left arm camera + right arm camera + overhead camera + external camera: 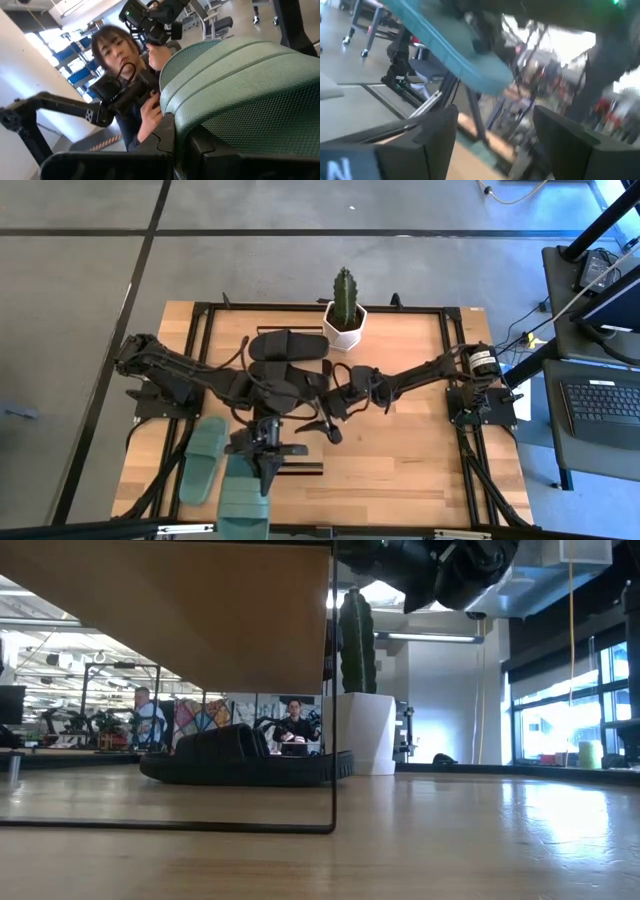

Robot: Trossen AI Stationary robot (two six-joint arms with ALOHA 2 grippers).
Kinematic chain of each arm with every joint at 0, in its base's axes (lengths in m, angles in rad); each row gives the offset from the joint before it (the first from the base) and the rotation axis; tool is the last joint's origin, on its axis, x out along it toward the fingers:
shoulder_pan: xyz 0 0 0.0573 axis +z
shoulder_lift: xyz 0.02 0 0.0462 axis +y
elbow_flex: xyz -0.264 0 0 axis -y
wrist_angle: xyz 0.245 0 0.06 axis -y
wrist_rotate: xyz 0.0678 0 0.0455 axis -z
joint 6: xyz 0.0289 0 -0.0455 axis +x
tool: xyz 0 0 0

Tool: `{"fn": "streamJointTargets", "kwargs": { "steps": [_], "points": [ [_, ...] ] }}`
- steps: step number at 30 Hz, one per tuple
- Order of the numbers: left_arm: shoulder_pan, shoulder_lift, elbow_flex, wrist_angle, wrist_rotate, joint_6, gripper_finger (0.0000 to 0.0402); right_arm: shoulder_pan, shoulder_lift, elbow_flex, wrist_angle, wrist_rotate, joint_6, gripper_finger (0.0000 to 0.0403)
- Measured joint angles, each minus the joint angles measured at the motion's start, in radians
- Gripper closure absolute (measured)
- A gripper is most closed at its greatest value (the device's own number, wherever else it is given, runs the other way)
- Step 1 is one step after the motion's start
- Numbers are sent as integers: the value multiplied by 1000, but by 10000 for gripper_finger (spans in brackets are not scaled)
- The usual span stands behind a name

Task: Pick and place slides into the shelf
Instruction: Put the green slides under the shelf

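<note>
Wooden tabletop carries, at its near left, one green slide lying flat, and just right of it the left gripper, its fingers clenched on a second green slide that hangs over the near edge. Farther back at centre lies a black slide beside a potted cactus. Right of the left gripper, the right gripper hovers with fingers spread, grasping nothing.

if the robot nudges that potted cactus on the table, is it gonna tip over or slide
Probably tips before it slides: the cactus stands tall above a narrow white pot, so a high push would likely topple it. A low nudge may slide the pot across the smooth wooden table. It looks fairly heavy.
</note>
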Motion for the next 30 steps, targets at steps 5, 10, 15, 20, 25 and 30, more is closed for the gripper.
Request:
{"fn": "streamJointTargets", "kwargs": {
  "steps": [5,10,15,20,25,30],
  "points": [
    [-1,0,0,-80,-2,-5,398,-53,0,-6,-95,-37,254,144],
    [7,0,0,-162,-179,2,398,-97,0,-7,-137,-166,479,144],
    [37,-2,0,-199,-326,2,398,-93,-1,-8,-258,-249,488,144],
    [80,-47,0,-243,-446,-5,398,-74,-38,-8,-377,-227,369,144],
    [125,-114,0,-265,-527,-59,398,-35,-146,-8,-602,-7,193,144],
    [188,-159,2,-279,-741,-133,398,28,-259,-8,-761,175,98,144]
  ]
}}
